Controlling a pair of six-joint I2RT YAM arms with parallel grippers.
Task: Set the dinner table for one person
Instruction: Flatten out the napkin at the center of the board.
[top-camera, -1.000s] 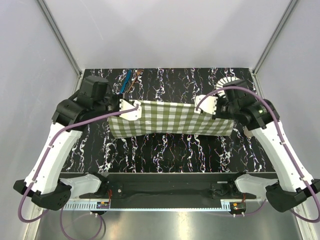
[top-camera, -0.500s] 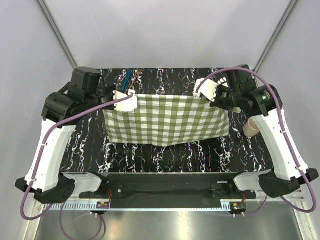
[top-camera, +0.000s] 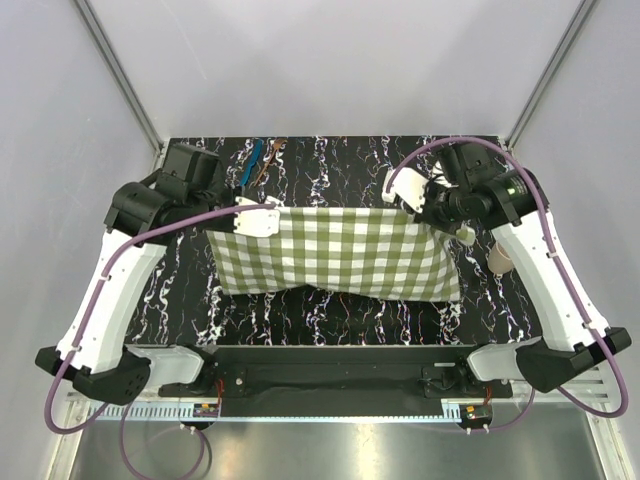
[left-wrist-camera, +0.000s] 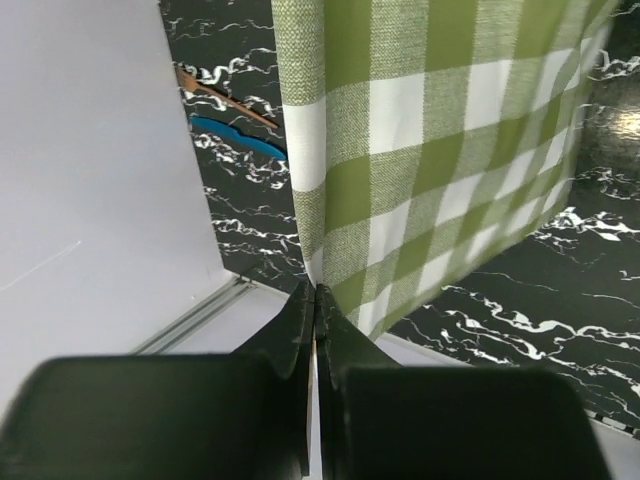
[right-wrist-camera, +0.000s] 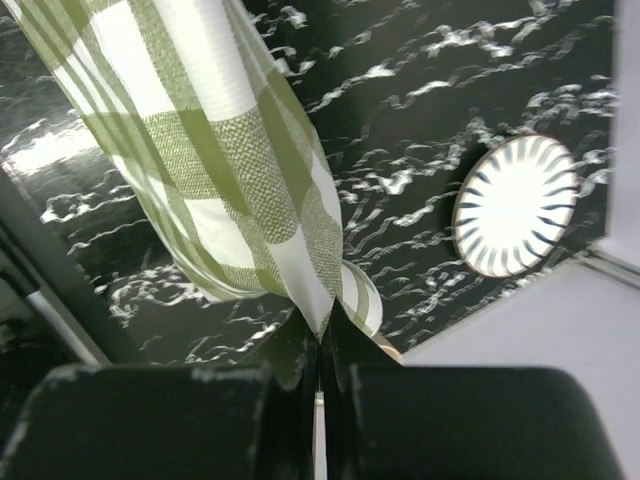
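Over the middle of the black marbled surface (top-camera: 340, 165), the checked cloth (top-camera: 335, 252) hangs stretched between the left end effector (left-wrist-camera: 315, 300) and right end effector (right-wrist-camera: 320, 345), each clamped shut on a top corner. Within the last second it has opened from a shallow band into a fuller sheet, so laying it flat looks close.

Green-and-white checked cloth (top-camera: 335, 255), black marble-veined table (top-camera: 330, 160)
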